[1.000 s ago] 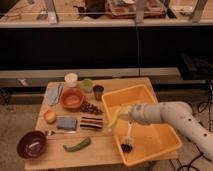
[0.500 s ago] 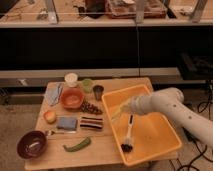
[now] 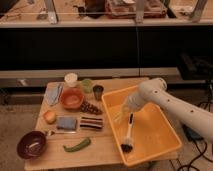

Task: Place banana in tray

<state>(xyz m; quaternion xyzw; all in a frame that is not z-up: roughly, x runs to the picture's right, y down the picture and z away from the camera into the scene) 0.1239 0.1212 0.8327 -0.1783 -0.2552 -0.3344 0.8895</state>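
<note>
**Banana at the tray's near-left wall, arm reaching in over it**

We read this as the placing step. The arm comes in from the right and bends down over the orange-yellow tray (image 3: pixel 160 137), so that its end effector (image 3: pixel 123 111) hangs low inside the tray's left half, close to the left wall. Going by that reach, we think the aim is to bring the fruit inside the raised sides before letting go.

The banana (image 3: pixel 120 114) shows only as a slim pale streak just below the end effector, over the tray floor. The end effector is opening to let it go, but we cannot tell whether the banana already rests on the floor.

Also in the tray lies a brush (image 3: pixel 128 135) with a pale handle and dark bristles (it points toward the near edge), just beside the pale streak; it takes up part of the floor, though bare floor remains to its right.

On the counter (image 3: pixel 105 152) to the left, well apart from the tray, we see a round orange bowl (image 3: pixel 72 98), a dark maroon bowl (image 3: pixel 31 144), a green vegetable (image 3: pixel 77 145), a round yellow-red fruit (image 3: pixel 49 116), a blue sponge (image 3: pixel 66 123) and a dark cup (image 3: pixel 98 92). The cup stands nearest the tray's far-left corner, yet none of these stands in the arm's way.
</note>
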